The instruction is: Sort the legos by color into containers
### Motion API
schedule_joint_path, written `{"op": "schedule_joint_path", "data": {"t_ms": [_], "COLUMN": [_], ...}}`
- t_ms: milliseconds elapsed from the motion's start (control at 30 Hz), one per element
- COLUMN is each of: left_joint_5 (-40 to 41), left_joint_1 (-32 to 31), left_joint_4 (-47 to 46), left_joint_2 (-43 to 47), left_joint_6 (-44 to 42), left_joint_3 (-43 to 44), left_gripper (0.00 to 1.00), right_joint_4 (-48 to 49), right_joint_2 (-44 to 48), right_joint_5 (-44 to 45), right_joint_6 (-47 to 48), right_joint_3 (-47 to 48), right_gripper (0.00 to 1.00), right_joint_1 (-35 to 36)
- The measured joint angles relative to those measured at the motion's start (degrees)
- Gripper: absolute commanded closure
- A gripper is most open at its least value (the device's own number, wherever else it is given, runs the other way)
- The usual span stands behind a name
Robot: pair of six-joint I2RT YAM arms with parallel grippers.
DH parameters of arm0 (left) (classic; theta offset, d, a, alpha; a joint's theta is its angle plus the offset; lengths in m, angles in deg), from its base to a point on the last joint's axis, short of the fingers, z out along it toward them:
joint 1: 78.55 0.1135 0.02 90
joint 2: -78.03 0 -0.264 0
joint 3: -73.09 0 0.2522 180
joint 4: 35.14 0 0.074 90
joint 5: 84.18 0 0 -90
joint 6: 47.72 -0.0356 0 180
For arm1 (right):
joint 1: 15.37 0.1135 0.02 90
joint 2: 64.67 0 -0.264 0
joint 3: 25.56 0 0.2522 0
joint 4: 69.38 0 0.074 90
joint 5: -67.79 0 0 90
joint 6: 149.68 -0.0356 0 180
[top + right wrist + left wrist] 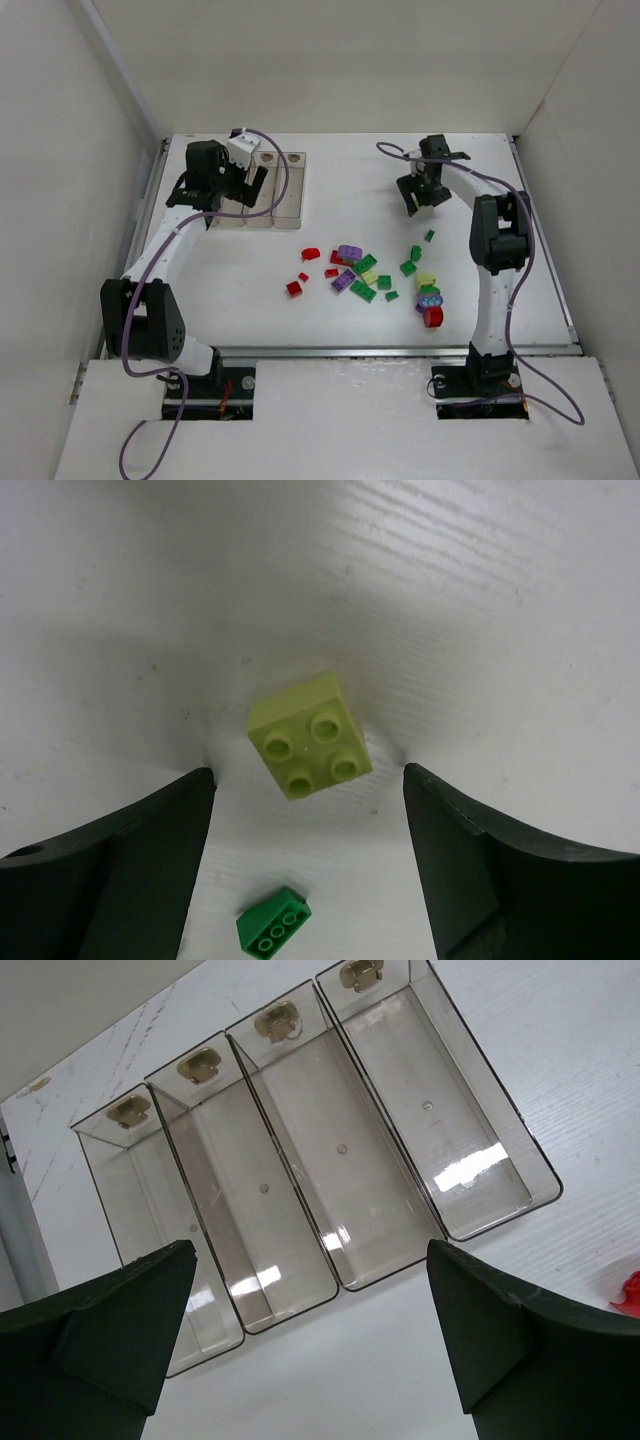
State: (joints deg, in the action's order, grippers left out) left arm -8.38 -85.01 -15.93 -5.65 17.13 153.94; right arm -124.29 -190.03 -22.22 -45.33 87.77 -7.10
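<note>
**Top external view.** The bench (220,300) is a white, matt board walled on three sides. The containers (275,192) stand at the upper left of the frame; the left end effector (243,188) hangs over their near ends, spread wide and carrying nothing, judged to be parked there for drops. The legos (365,275) lie loose right of centre, with red, green, purple and pale yellow mixed; no brick shows in any bin, so sorting is judged barely begun. The right end effector (420,197) hangs low at the upper right, apart from the main scatter.

**Left wrist view.** There are four clear, faintly smoky bins, thin-walled, rectangular and glossy, joined side by side; each has a brass-coloured tab at its far end; all are bare inside. The dark wedge-shaped fingers (110,1330) sit at the lower corners, far apart. A red brick (630,1295) shows at the right edge, on the bench.

**Right wrist view.** A pale yellow brick (310,735), square with four round studs and smooth plastic faces, appears to rest on the bench at frame centre. It lies between the two dark curved fingers; they stand spread and touch neither side, judged lined up to pinch it. A small green brick (273,925) with three studs lies at lower centre, close enough that it may be nudged.
</note>
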Motion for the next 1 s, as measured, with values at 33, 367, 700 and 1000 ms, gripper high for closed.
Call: {"op": "schedule_joint_path", "data": {"t_ms": [33,367,700,1000], "left_joint_5": [0.0,0.1,-5.2,-17.7], "left_joint_1": [0.0,0.0,0.0,-7.9], "left_joint_4": [0.0,0.1,3.8,-4.0], "left_joint_2": [0.0,0.8,1.0,4.2], "left_joint_6": [0.0,0.0,-2.1,-21.3], "left_joint_3": [0.0,0.0,2.1,6.0], "left_gripper": [0.0,0.0,0.0,0.09], "right_joint_4": [0.0,0.4,1.9,31.6], "right_joint_2": [-0.4,-2.5,1.2,16.4], "right_joint_5": [0.0,-2.4,-18.3,-42.6], "right_joint_6": [0.2,2.2,-7.3,-39.8], "right_joint_3": [0.6,3.6,3.8,5.6], "right_gripper": [0.21,0.82,1.0,1.0], "right_joint_1": [0.0,0.0,0.0,4.7]}}
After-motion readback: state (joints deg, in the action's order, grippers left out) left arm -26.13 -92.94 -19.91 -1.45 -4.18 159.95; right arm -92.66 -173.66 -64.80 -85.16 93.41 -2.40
